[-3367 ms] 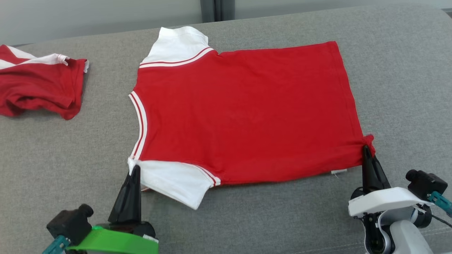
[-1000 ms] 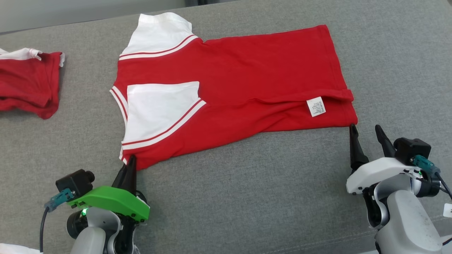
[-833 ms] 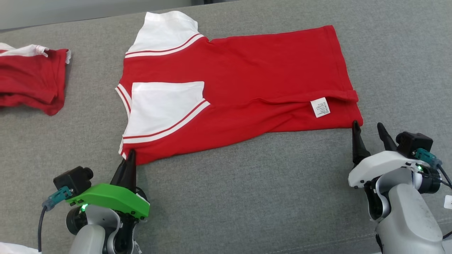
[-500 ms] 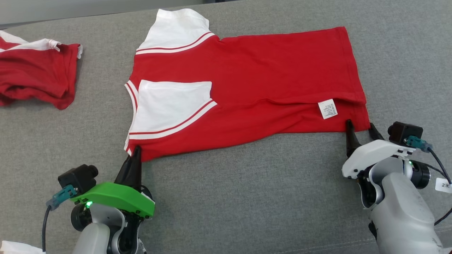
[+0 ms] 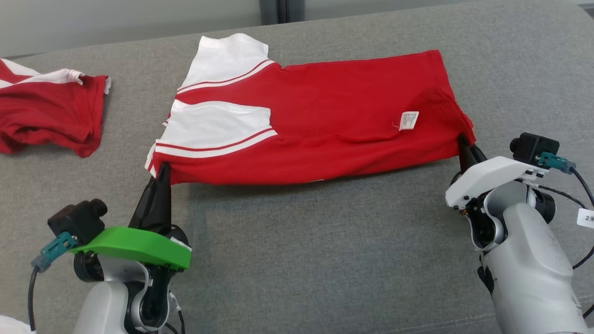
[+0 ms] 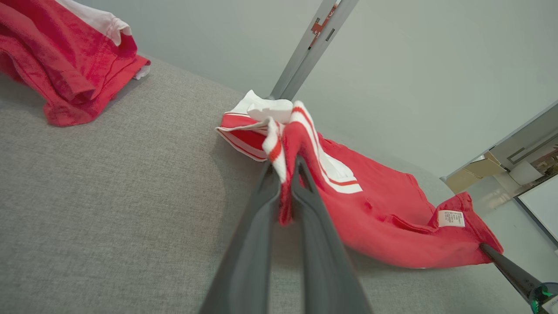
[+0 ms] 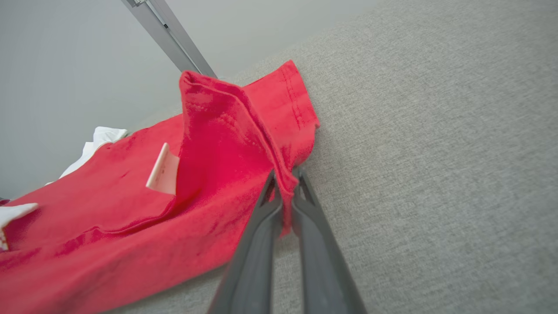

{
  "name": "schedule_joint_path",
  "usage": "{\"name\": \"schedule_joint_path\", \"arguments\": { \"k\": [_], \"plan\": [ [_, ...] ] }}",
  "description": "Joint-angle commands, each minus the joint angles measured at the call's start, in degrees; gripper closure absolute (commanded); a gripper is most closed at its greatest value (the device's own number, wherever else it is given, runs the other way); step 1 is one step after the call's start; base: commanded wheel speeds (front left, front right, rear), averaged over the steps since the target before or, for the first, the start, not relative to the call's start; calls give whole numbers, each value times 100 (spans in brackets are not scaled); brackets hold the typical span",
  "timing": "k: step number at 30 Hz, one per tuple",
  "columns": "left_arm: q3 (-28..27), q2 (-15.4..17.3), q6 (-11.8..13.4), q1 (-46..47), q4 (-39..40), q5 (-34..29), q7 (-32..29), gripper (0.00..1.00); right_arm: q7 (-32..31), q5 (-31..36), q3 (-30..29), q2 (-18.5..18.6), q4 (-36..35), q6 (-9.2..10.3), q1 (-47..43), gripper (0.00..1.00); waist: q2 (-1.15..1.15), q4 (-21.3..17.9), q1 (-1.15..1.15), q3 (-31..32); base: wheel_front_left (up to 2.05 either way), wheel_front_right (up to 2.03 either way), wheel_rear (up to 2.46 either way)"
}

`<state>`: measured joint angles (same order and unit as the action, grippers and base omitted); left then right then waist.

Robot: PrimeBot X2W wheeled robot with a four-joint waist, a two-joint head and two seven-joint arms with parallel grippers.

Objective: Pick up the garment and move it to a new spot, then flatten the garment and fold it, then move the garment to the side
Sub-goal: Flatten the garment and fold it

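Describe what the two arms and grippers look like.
Both grippers have two long, dark, tapering fingers on pale grey-white forearms. The left gripper carries a bright green cover; the right gripper a white cover. Each bears a black camera block with a teal connector and dark cable. A small white tag sits by the right cable.

The red cloth T-shirt with white striped sleeves (image 5: 334, 106) lies doubled over, its upper layer covering the lower one. In the head view one tip of the right gripper (image 5: 463, 143), closed on the shirt, shows on top of the red cloth; the other vanishes under it. In the left wrist view the left gripper (image 6: 285, 174), clamped on the shirt, has dark fingers (image 6: 248, 261) that blur toward the bottom edge. The print on the small white care label (image 5: 409, 120) is too small to read. The crumpled red-and-white garment (image 5: 51, 116) is cut by the left edge, the small white paper tag (image 5: 586, 217) by the right.
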<state>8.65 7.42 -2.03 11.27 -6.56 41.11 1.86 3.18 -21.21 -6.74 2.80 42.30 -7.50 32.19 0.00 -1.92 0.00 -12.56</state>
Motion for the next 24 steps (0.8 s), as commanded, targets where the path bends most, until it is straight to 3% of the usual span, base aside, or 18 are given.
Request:
{"name": "schedule_joint_path", "arguments": {
  "k": [1, 11, 20, 21, 22, 23, 24],
  "plan": [
    [-23, 67, 29, -122, 141, -47, -35, 100, -142, -25, -31, 18, -173, 2, -161, 100, 0, -24, 0, 104, 0, 0, 0],
    [16, 155, 307, -1173, 934, 100, -389, 100, -1073, 153, -437, 40, -1787, 3, -1457, 100, 0, -49, 0, 188, 0, 0, 0],
    [0, 4, 510, -1912, 650, 288, -356, 100, -1354, -47, -498, 26, -2650, 6, -2494, 100, 0, -156, 0, 57, 0, 0, 0],
    [-9, -7, 523, -1928, 613, 292, -332, 100, -1321, -79, -517, 30, -2690, 6, -2550, 91, 0, -169, 0, 42, 0, 0, 0],
    [-22, -14, 533, -1949, 577, 289, -299, 98, -1286, -122, -523, 30, -2728, 6, -2610, 49, 0, -186, 0, 24, 0, 0, 0],
    [-40, -3, 559, -1959, 552, 265, -281, 83, -1239, -130, -535, 29, -2763, 6, -2642, 0, 0, -205, 0, 9, 0, 0, 0],
    [-55, 32, 570, -1952, 536, 225, -264, 4, -1197, -144, -536, 24, -2812, 6, -2672, 0, 0, -224, 0, -12, 0, 0, 0]
  ]
}}
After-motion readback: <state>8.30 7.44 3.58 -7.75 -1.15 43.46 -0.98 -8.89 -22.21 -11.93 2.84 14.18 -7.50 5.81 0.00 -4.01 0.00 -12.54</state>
